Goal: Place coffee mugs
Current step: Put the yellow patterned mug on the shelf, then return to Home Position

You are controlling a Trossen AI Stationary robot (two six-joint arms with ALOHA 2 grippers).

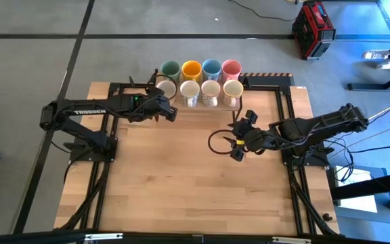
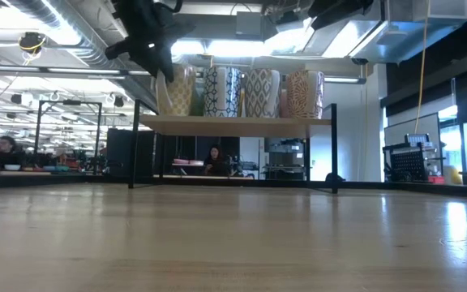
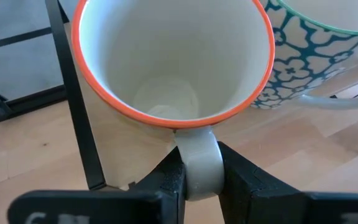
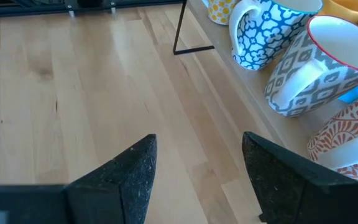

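Observation:
Several coffee mugs stand in two rows on a raised wooden shelf [image 2: 233, 124] at the table's far edge. The back row is green [image 1: 170, 69], orange [image 1: 191, 69], blue [image 1: 212, 68] and pink [image 1: 231, 68]. The front row holds cream patterned mugs. My left gripper [image 1: 165, 102] is shut on the leftmost front mug [image 3: 173, 56], which is cream inside with an orange rim. My right gripper [image 1: 239, 139] hangs open over the table's right middle, with nothing between its fingers [image 4: 135, 168]. My left gripper pinches the mug's side handle [image 3: 197, 163] between its two fingers, high on the loop. The fingers slant down toward the far edge, coming from the near side. The mug stays upright with its mouth up. In the low view its base [image 2: 177, 112] looks level with the shelf top.
A green-rimmed patterned mug [image 3: 316, 56] stands right beside the held one. The shelf rests on thin black legs [image 2: 134, 146] with open space under it. The right wrist view shows a blue patterned mug [image 4: 266, 31] and a grey patterned mug [image 4: 322, 68]. Bare wood lies toward the near edge.

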